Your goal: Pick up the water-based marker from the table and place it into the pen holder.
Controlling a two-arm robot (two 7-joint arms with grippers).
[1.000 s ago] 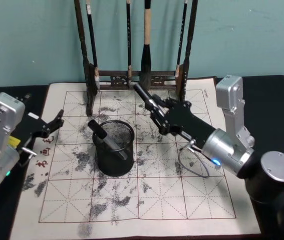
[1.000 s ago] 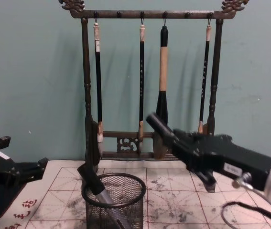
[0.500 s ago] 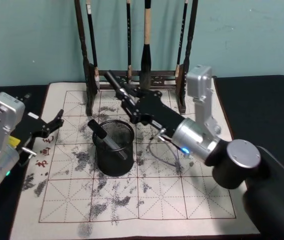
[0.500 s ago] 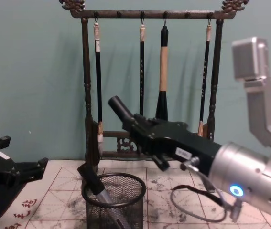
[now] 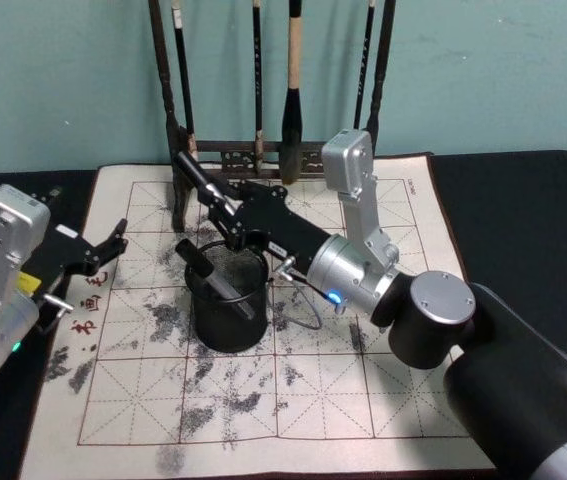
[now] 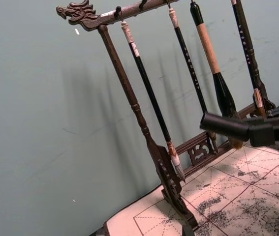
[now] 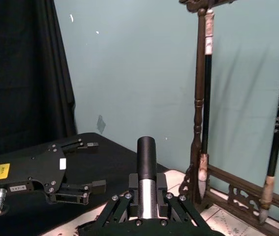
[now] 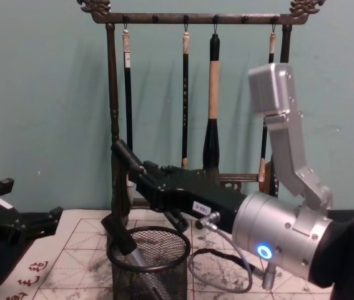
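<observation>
My right gripper (image 5: 226, 209) is shut on a black water-based marker (image 5: 197, 181), which juts out past its fingers toward the left and up. Gripper and marker hang just above the back rim of the pen holder (image 5: 226, 297), a round black mesh cup on the mat. In the chest view the marker (image 8: 127, 160) slants above the pen holder (image 8: 150, 267). Another black marker (image 5: 211, 276) leans inside the cup. The right wrist view has the held marker (image 7: 147, 158) between the fingers. My left gripper (image 5: 100, 251) rests open at the mat's left edge.
A tall dark wooden brush rack (image 5: 176, 150) with several hanging brushes stands at the back of the mat, close behind the marker's tip. The ink-stained white grid mat (image 5: 363, 390) lies on a black table. A thin cable (image 5: 308, 305) loops right of the cup.
My right arm has swung to the left with the marker, from right of the cup to above its back rim. The left arm has stayed still.
</observation>
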